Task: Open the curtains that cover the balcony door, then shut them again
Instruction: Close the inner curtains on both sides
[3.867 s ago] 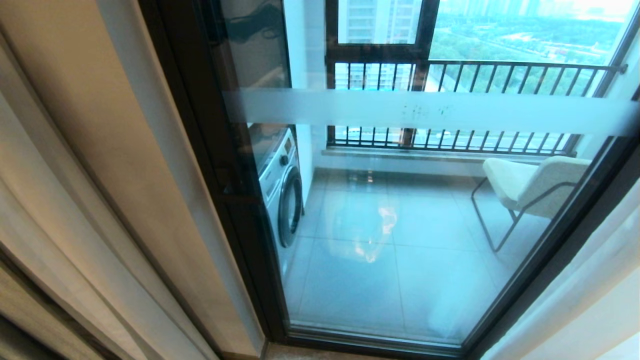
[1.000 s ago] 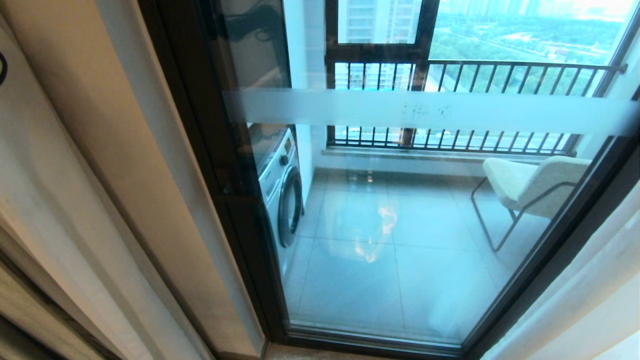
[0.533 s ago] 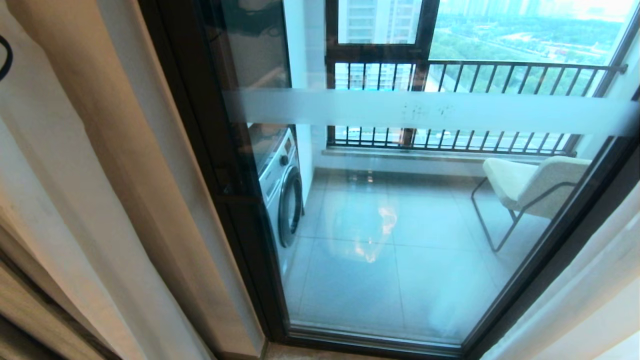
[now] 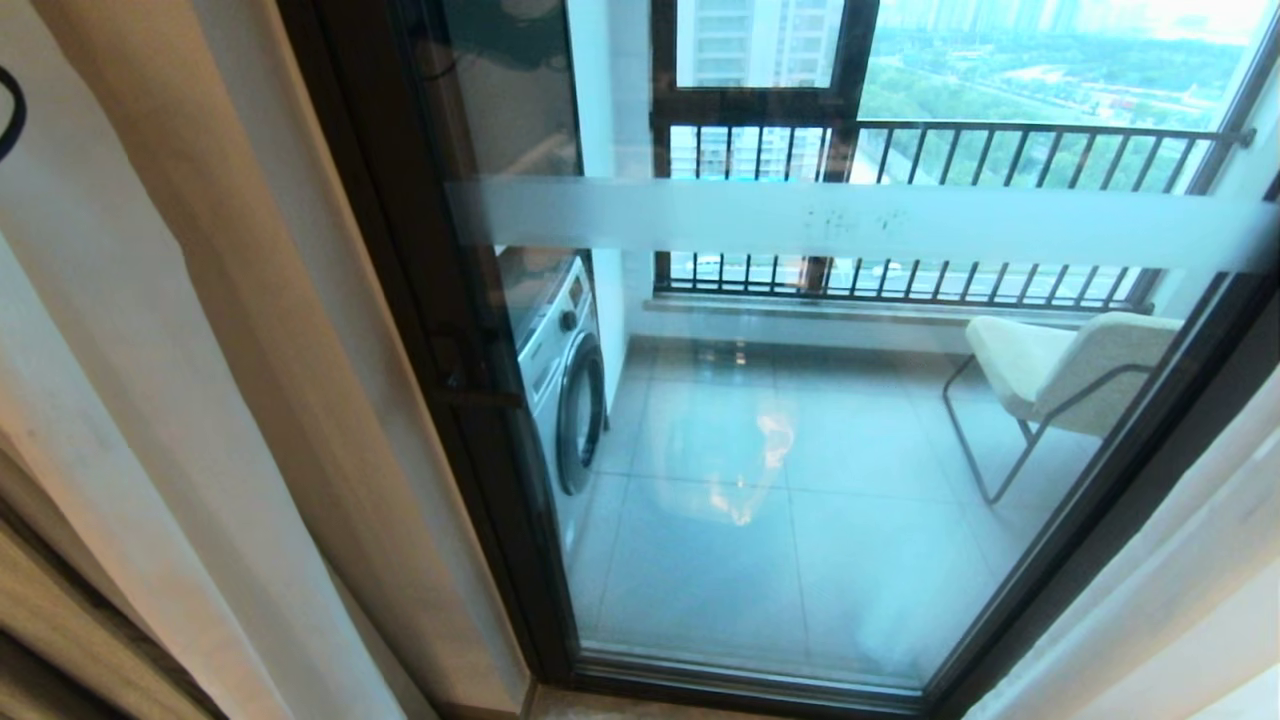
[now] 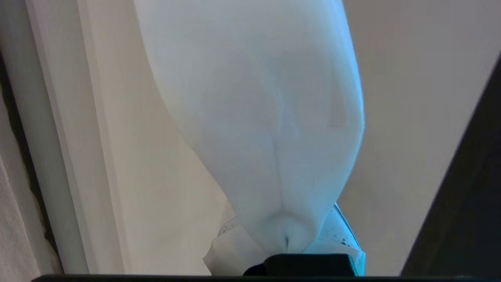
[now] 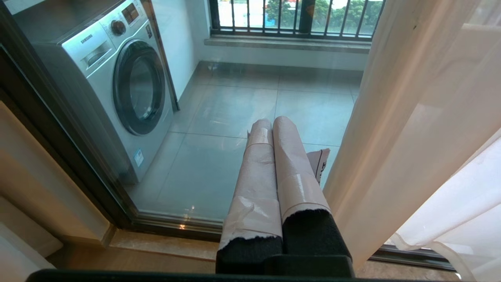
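Note:
The curtains are parted. The left curtain [image 4: 200,350] hangs bunched beside the balcony door [image 4: 800,450]; the right curtain [image 4: 1180,600] hangs at the far side, and the glass with its frosted band [image 4: 850,222] is uncovered between them. In the left wrist view, sheer white curtain fabric [image 5: 258,117] bulges out from my left gripper [image 5: 287,244], which is shut on a pinched fold; the fabric hides its fingers. My right gripper [image 6: 272,121] is shut and empty, its taped fingers pressed together, low before the glass beside the right curtain [image 6: 411,117]. Neither arm shows in the head view.
Behind the glass stand a washing machine [image 4: 565,390] on the left and a cream chair [image 4: 1060,370] on the right, with a black railing [image 4: 950,160] at the back. The dark door frame [image 4: 470,400] runs beside the left curtain. A black cable loop [image 4: 8,110] shows at the left edge.
The left curtain's folds have shifted; its white fold at the left edge has widened and a black cable loop has come into view. The door and right curtain stay still.

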Controlling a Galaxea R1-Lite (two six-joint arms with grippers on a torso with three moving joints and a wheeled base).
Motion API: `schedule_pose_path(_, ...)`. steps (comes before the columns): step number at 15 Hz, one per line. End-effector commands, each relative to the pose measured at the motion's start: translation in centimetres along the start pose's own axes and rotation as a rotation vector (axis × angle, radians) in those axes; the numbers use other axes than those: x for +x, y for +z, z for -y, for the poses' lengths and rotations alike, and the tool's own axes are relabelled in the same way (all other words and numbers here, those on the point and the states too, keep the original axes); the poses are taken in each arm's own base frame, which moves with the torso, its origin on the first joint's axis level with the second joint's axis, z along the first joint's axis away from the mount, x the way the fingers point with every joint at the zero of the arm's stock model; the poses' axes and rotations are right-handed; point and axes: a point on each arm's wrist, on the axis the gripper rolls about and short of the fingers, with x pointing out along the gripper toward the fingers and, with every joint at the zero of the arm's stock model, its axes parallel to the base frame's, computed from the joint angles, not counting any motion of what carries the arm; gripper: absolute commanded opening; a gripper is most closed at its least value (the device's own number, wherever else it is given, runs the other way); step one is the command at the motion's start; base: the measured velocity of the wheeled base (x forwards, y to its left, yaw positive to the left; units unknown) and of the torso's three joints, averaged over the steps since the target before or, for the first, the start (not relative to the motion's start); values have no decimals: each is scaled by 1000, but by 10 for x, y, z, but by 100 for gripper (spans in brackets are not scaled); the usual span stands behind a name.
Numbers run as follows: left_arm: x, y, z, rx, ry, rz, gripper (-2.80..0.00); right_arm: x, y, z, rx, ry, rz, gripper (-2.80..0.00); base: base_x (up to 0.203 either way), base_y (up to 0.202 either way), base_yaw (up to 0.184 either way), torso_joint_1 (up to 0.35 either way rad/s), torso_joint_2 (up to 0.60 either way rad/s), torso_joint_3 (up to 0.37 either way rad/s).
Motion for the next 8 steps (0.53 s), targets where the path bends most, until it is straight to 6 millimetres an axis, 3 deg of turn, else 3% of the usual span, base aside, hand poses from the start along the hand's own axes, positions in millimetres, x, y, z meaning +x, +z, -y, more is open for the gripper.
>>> schedule_pose_path(1, -5, 3, 6, -12, -24, 5, -280, 0, 0, 0, 0, 0, -1, -280, 0, 0, 0, 0, 0, 0)
schedule_pose_path(5, -24, 3, 26, -46, -117, -17, -280, 0, 0, 0, 0, 0, -1, -280, 0, 0, 0, 0, 0, 0)
schedule_pose_path(8, -36, 8, 28, -28, -144, -13, -280, 0, 0, 0, 0, 0, -1, -280, 0, 0, 0, 0, 0, 0)
